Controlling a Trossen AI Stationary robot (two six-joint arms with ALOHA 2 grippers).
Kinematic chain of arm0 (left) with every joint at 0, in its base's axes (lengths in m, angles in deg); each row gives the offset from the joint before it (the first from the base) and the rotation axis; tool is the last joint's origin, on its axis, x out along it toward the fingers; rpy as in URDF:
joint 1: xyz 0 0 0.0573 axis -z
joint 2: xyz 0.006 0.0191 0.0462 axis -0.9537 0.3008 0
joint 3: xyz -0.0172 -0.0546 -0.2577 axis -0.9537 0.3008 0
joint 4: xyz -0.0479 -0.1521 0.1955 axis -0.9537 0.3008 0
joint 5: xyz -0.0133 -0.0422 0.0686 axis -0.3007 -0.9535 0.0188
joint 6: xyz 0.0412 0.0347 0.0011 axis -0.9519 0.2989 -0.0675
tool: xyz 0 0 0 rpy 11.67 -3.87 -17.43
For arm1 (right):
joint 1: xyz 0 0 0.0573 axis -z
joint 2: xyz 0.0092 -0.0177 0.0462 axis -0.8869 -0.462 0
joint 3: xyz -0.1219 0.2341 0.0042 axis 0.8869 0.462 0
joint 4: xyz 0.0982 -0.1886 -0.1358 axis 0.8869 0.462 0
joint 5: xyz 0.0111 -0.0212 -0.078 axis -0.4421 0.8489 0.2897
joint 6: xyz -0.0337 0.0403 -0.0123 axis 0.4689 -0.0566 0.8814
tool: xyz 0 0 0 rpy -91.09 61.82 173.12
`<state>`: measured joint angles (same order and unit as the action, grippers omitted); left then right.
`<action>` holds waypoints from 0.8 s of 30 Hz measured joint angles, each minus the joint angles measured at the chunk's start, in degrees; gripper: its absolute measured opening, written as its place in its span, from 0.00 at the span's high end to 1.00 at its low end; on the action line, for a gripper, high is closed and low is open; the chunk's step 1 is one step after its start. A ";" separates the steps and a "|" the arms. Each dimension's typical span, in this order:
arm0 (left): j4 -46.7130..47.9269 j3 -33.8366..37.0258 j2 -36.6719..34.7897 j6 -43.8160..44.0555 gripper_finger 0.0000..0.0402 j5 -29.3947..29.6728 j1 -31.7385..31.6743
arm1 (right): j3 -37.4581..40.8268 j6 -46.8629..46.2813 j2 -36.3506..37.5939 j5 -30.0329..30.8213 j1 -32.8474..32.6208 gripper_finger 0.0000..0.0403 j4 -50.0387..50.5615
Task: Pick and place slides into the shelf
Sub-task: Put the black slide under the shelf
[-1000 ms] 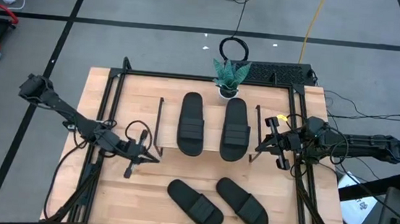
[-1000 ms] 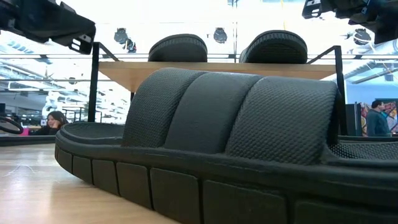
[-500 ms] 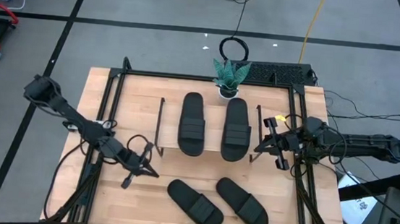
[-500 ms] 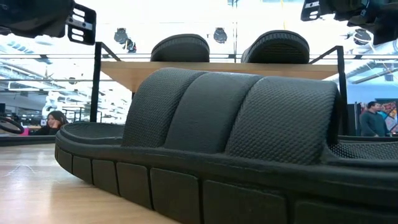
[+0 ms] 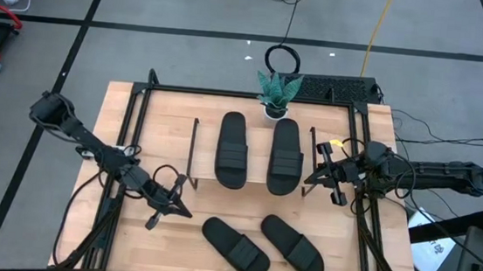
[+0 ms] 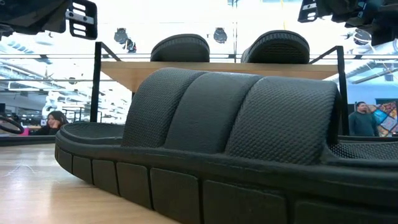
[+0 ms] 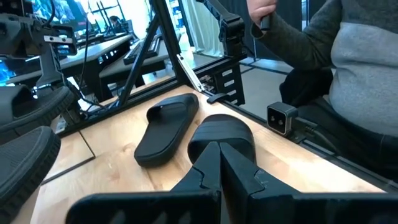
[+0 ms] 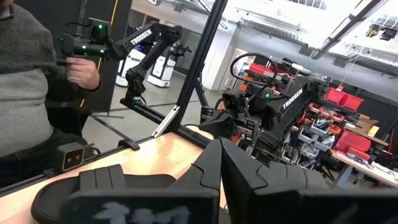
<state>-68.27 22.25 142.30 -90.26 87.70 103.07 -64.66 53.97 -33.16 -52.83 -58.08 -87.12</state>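
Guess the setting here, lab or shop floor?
Most likely a robotics lab: another robot arm on a stand beyond the table, red parts bins on racks, and a person's hand holding a handheld controller.

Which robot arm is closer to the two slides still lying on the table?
The left one, probably. The left gripper, shut, sits just beside the nearer loose slide at the table's front. The right gripper, also shut, is up by the shelf end, farther from both loose slides.

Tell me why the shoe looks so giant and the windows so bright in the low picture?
Low view: one slide lies right by the camera, so it fills the frame; the room behind glares white, and the shelf shows dark against it. Left wrist view: it looks much smaller.
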 joint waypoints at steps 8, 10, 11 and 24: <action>0.44 0.00 -3.04 -1.28 1.00 5.19 3.95 | 0.00 0.62 0.00 0.02 -0.02 1.00 -0.18; 1.14 -0.03 -5.22 -3.23 1.00 7.41 5.23 | 0.00 1.30 0.00 0.02 -0.01 1.00 -0.19; 2.33 -0.32 -6.58 -4.48 1.00 8.59 5.69 | 0.00 1.39 -0.07 0.02 -0.01 1.00 -0.20; 25.60 -15.26 -18.32 -14.71 1.00 15.54 -12.41 | -1.39 -8.26 -8.33 -0.52 0.13 1.00 -12.21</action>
<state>-42.67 6.98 123.98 -104.98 103.24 90.66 -66.05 45.71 -41.49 -53.35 -57.95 -99.32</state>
